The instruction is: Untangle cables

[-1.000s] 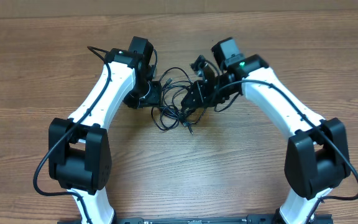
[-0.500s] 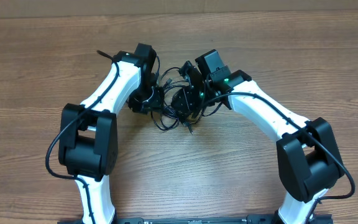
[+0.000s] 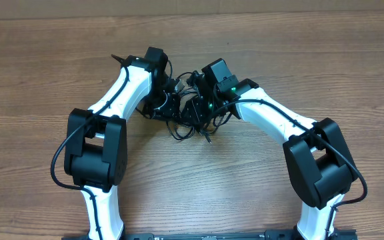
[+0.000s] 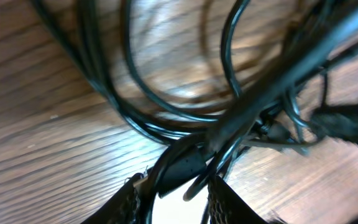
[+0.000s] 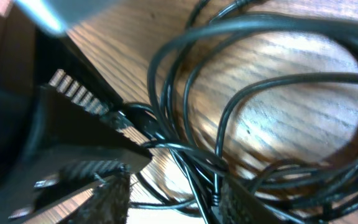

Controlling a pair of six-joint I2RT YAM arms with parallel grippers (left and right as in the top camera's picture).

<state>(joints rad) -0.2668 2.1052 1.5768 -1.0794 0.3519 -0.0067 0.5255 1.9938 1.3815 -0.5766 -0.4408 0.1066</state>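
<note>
- The cables (image 3: 185, 122) are seen as a tangled black heap on the wooden table (image 3: 312, 53), lying near its middle and between the two grippers.
- A few loose loops are spread out of the heap toward the near edge of the table, on the side of the arm bases.
- Both arms are bent inward over the heap. The left arm (image 3: 122, 93) and the right arm (image 3: 272, 117) are brought close together above it.
- The left gripper (image 4: 173, 190) is held low over the tangle, with its fingers (image 4: 126, 202) set somewhat apart.
- A thick black plug end (image 4: 182, 165) is seen between the left jaws, and thin strands are crossed over it. It cannot be told whether the plug end is pinched or only lies in the gap.
- Beyond the left gripper, several strands are curved over the wood grain and gathered into a knot at the right of that view. The knot is blurred.
- The right gripper (image 5: 173, 196) is spread apart, with a clear gap between its fingers (image 5: 110, 196).
- Thin strands are passed through that gap, but nothing is seen clamped by the right jaws.
- In the right wrist view, overlapping loops are laid on the table ahead of the fingers, and several are crossed at one point near the gap.
</note>
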